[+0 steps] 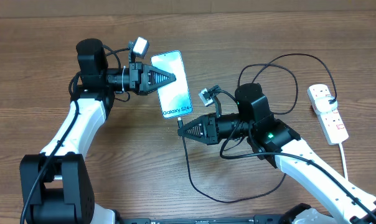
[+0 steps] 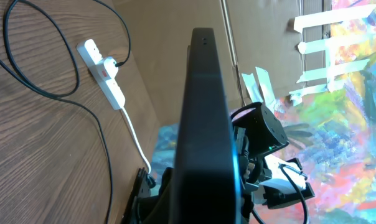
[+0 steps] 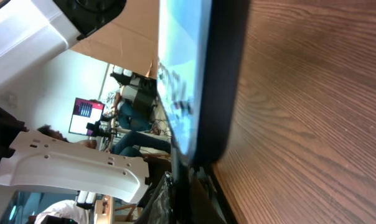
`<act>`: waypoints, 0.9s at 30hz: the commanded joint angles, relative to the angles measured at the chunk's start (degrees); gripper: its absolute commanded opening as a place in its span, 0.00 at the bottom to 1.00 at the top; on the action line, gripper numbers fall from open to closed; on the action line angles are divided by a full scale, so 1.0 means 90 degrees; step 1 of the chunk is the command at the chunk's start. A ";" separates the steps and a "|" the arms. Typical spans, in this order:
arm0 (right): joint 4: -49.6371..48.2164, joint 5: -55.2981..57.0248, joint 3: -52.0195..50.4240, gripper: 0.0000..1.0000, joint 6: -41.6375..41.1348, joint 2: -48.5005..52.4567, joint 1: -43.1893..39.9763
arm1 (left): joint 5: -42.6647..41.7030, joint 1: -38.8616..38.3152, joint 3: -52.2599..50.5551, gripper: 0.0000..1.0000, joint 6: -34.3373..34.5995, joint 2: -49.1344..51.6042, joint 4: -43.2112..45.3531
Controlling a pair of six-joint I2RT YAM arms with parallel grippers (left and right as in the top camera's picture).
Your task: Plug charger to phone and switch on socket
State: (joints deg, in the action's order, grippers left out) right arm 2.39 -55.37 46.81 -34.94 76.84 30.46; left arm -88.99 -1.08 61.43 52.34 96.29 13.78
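Observation:
The phone (image 1: 174, 84) has a light blue screen and is held tilted above the table. My left gripper (image 1: 169, 78) is shut on its left long edge. In the left wrist view the phone (image 2: 203, 118) shows edge-on between the fingers. My right gripper (image 1: 182, 129) is shut on the charger's connector tip (image 1: 179, 122), which is right at the phone's bottom edge. In the right wrist view the phone (image 3: 203, 81) stands just above the shut fingers (image 3: 188, 193). The charger's thin black cable (image 1: 191, 171) loops over the table. The socket (image 1: 328, 112) lies at the far right.
The socket's white cord (image 1: 345, 155) runs toward the front edge. A black plug sits in the socket (image 2: 104, 71), and cable loops (image 1: 287, 68) lie behind the right arm. The table (image 1: 38, 74) is wood.

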 commanded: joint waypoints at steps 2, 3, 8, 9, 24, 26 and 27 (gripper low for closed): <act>-0.0090 -0.0095 0.0032 0.04 0.0070 -0.0046 0.0007 | -0.0182 0.0044 0.0066 0.04 -0.0126 -0.0022 0.0046; -0.0090 -0.0095 0.0032 0.04 0.0070 -0.0046 0.0007 | -0.0182 0.0044 0.0066 0.04 -0.0126 -0.0022 0.0046; -0.0092 -0.0070 0.0032 0.04 0.0070 -0.0046 0.0007 | -0.0182 0.0039 0.0066 0.04 -0.0126 -0.0022 0.0046; -0.0095 -0.0068 0.0032 0.04 0.0070 -0.0046 0.0007 | -0.0182 0.0034 0.0066 0.04 -0.0126 -0.0022 0.0044; -0.0153 0.0148 0.0032 0.04 0.0068 -0.0046 0.0007 | -0.0182 0.0017 0.0066 0.04 -0.0126 -0.0022 0.0015; -0.0221 0.0146 0.0032 0.04 0.0046 -0.0046 0.0007 | -0.0182 -0.0017 0.0066 0.04 -0.0126 -0.0022 0.0015; -0.0265 0.0146 0.0032 0.04 0.0044 -0.0046 0.0007 | -0.0185 -0.0044 0.0066 0.04 -0.0126 -0.0022 0.0015</act>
State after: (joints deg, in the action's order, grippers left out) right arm 1.21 -54.68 46.81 -34.92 76.84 30.48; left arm -88.95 -1.10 61.43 52.34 96.29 13.74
